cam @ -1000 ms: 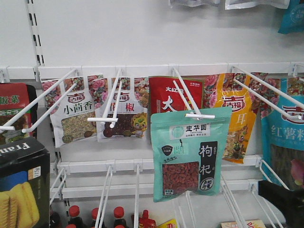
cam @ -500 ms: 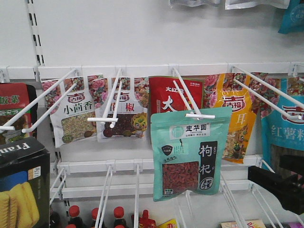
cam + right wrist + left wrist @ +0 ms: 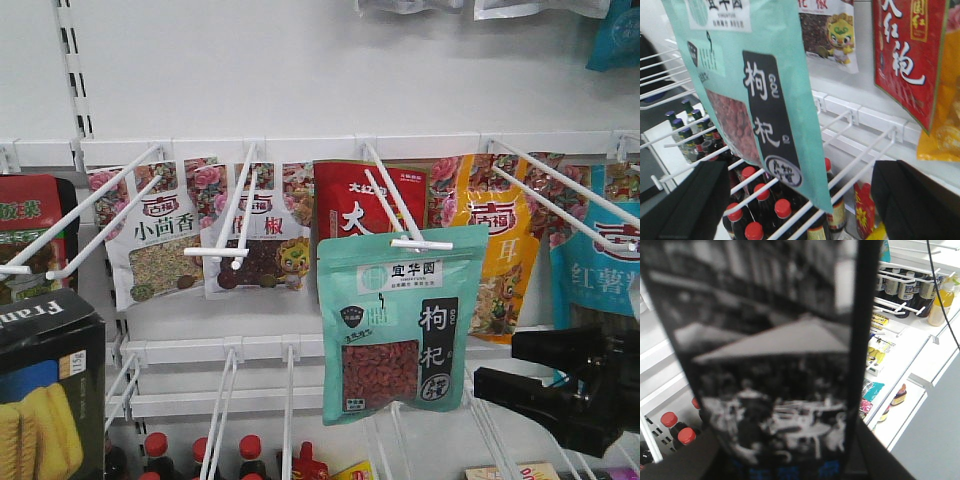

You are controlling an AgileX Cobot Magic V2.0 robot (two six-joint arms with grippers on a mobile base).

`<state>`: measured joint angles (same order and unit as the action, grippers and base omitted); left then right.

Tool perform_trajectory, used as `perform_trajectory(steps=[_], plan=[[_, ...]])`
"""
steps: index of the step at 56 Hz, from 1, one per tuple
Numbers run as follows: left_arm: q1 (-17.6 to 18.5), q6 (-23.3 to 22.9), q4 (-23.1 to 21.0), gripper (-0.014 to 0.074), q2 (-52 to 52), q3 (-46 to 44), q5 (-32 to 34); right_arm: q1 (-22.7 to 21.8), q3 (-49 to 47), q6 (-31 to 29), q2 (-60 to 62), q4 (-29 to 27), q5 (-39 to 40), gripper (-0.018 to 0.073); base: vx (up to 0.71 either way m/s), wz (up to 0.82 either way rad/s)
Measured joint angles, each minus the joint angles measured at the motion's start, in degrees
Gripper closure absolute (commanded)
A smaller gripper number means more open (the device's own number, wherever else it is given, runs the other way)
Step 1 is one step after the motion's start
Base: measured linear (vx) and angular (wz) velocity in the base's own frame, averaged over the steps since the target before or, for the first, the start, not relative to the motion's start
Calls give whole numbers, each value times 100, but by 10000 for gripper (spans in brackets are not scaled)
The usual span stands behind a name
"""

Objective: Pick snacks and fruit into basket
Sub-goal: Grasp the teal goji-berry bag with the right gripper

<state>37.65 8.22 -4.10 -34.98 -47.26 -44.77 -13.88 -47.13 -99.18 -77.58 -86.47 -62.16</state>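
The teal pouch with a red-berry window hangs from a white wire hook at mid-shelf. My right gripper is open just right of its lower part. In the right wrist view the teal pouch hangs between and beyond the two black fingers, not touching either. The black "Fran" box sits at the lower left. It fills the left wrist view as a blurred black box, with my left gripper shut on it. The basket and the fruit are out of view.
A red pouch hangs behind the teal one. White floral-topped pouches hang to the left, orange and blue pouches to the right. Red-capped bottles stand below the wire hooks.
My right gripper has come in from the lower right, moving left and up to beside the teal pouch. The box and left gripper have not moved.
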Motion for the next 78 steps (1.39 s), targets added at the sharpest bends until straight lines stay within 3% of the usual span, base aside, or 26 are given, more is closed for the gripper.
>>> perform_trajectory(steps=[17,43,50,60,72,78], plan=[[0,0,0,604,0,0,0,101,-614,-284,-835,-305,-466,-34,0,0],[0,0,0,604,0,0,-5,1090,-1215,-616,-1689,-464,-468,-34,0,0],[0,0,0,604,0,0,-11,1265,-1219,-682,-1709,-490,-473,3,0,0],[0,0,0,604,0,0,-18,1315,-1217,-703,-1709,-502,-473,188,0,0],[0,4,0,604,0,0,-25,1315,-1217,-703,-1709,-490,-473,567,0,0],[0,4,0,604,0,0,-26,1315,-1217,-703,-1709,-461,-473,572,0,0]])
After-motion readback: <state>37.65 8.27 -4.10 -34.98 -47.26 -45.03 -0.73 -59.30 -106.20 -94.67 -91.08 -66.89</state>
